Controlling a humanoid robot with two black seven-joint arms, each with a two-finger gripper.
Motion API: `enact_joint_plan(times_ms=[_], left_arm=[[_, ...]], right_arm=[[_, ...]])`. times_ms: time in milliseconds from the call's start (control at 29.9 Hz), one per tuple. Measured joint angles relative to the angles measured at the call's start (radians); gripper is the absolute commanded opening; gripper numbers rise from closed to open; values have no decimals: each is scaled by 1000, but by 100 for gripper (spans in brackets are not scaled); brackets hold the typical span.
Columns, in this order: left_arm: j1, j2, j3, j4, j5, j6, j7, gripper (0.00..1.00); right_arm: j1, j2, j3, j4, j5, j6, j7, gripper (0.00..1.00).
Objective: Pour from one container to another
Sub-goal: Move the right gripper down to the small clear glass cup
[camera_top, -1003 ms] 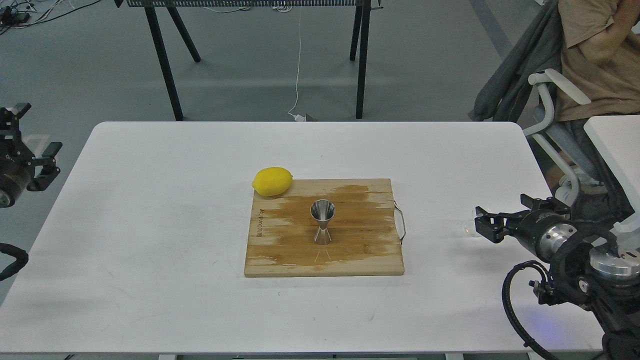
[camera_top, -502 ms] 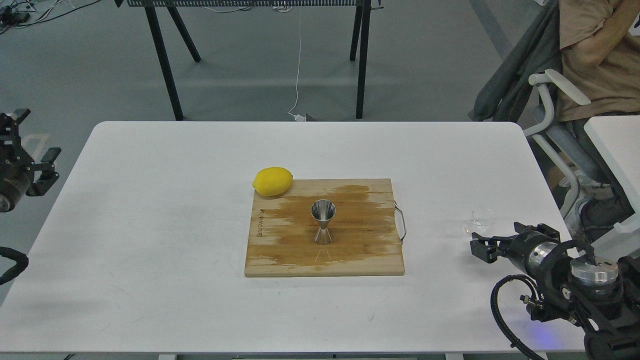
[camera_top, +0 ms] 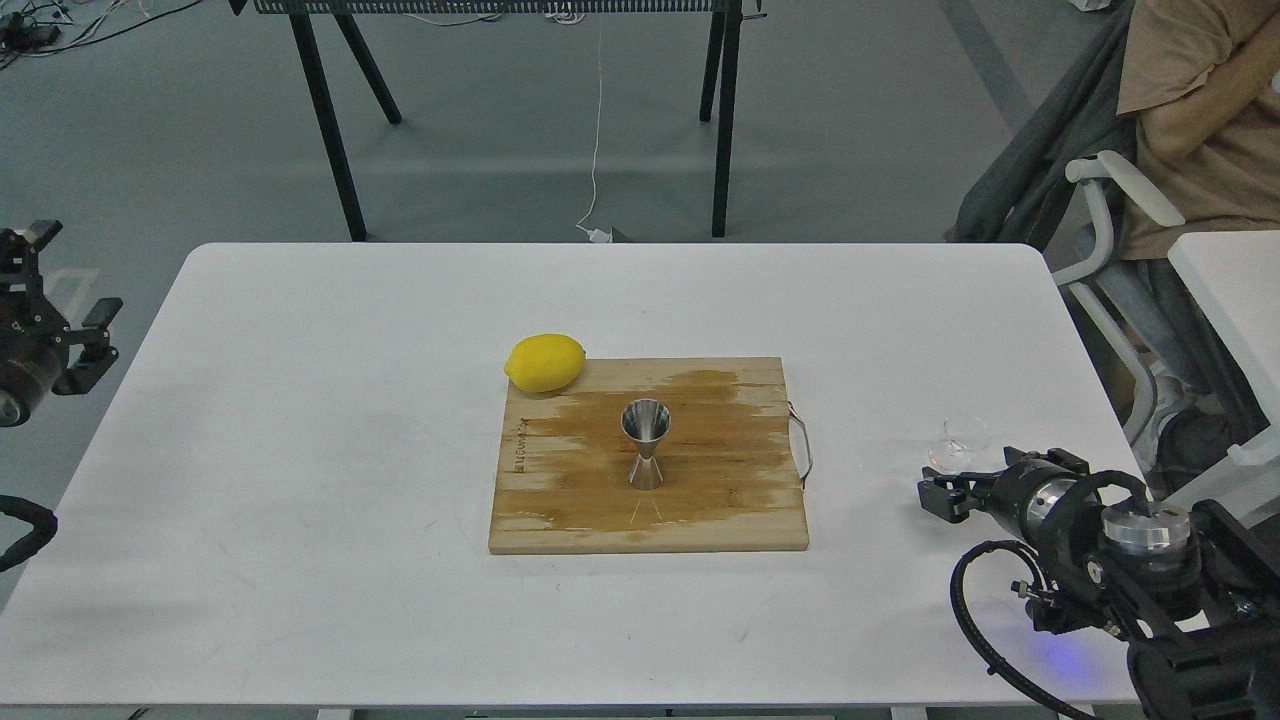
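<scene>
White surface (camera_top: 300, 450) on grey floor (camera_top: 500, 150); jigger (camera_top: 645, 443) upright on wet board (camera_top: 700, 500); glass cup (camera_top: 958, 443) near right edge, just beyond right hand (camera_top: 938, 493) (finger spacing unclear); left hand (camera_top: 55, 310) fingers apart, empty.

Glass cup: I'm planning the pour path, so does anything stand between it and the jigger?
Nothing visible blocks it. Between the glass cup and the jigger lie only bare table, the board and its low metal handle.

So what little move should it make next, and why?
Probably bring the right end effector up around the glass cup and close on it. The cup sits on the table ungrasped, just beyond it, and the jigger waits upright on the cutting board.
</scene>
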Motion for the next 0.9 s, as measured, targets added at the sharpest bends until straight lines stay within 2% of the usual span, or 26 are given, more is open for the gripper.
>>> enact_joint_plan(times_ms=[435,535,802,903], left_arm=[[1,-7,0,13,1,0,0,99],[0,-8,0,15,1,0,0,99],[0,-11,1,16,1,0,0,99],[0,-11,1,16,2,0,0,99]], right_arm=[[39,1,-9,-15,0,0,5,97],[40,1,-8,-15,0,0,7,94],[40,1,-8,-20,-6,0,9,76],[40,1,-8,-21,-21,0,9,75]])
